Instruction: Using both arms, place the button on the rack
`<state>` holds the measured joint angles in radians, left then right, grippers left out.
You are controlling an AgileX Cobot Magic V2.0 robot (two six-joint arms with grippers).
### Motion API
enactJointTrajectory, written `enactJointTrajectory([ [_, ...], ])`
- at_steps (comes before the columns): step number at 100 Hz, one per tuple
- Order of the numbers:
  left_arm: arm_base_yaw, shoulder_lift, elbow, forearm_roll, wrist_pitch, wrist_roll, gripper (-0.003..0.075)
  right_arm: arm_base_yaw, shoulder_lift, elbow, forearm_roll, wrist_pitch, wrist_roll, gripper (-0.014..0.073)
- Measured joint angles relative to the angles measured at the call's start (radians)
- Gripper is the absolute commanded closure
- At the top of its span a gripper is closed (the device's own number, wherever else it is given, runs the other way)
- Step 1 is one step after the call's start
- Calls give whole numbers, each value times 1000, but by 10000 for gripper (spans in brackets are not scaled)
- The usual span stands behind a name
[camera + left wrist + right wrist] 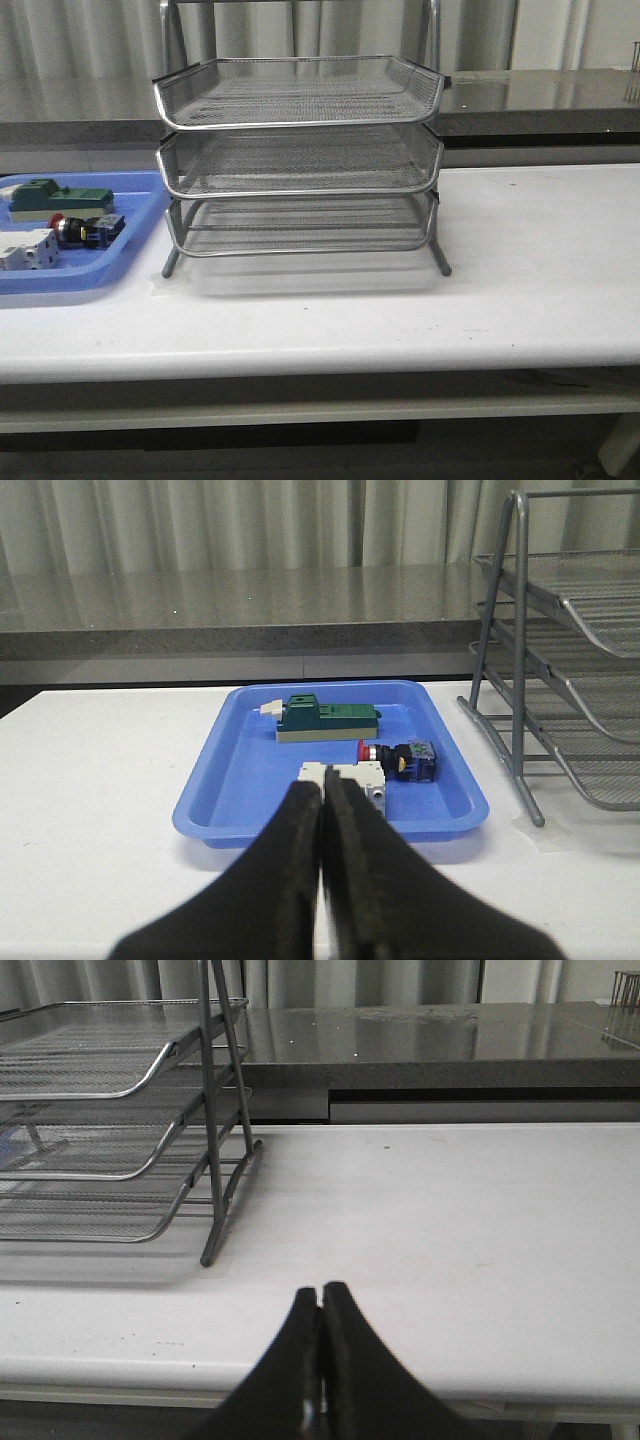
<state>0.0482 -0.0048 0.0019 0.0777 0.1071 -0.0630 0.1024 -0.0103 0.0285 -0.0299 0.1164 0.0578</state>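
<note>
Button [84,229] lies on its side in the blue tray [130,262], red head toward the green block [60,197], just beside the white block [28,250]. Tray sits on the white table [540,260], left of the three-tier wire rack [300,160]; all tiers bare. Left gripper [322,810] fingers pressed together, holding nothing, facing the tray. Right gripper [320,1310] likewise closed and empty, over the table's edge beside the rack.

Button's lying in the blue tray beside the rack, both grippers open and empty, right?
Not quite. The button does lie in the blue tray beside the rack, but the left gripper and right gripper are shut and empty, as both wrist views show.
</note>
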Motion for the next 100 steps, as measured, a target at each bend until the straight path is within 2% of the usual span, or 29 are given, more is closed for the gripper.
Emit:
enactJointTrajectory([
  [74, 0, 0, 0, 0, 0, 0, 716, 0, 0, 0, 0, -4, 0, 657],
  [100, 0, 0, 0, 0, 0, 0, 716, 0, 0, -2, 9, -99, 0, 657],
])
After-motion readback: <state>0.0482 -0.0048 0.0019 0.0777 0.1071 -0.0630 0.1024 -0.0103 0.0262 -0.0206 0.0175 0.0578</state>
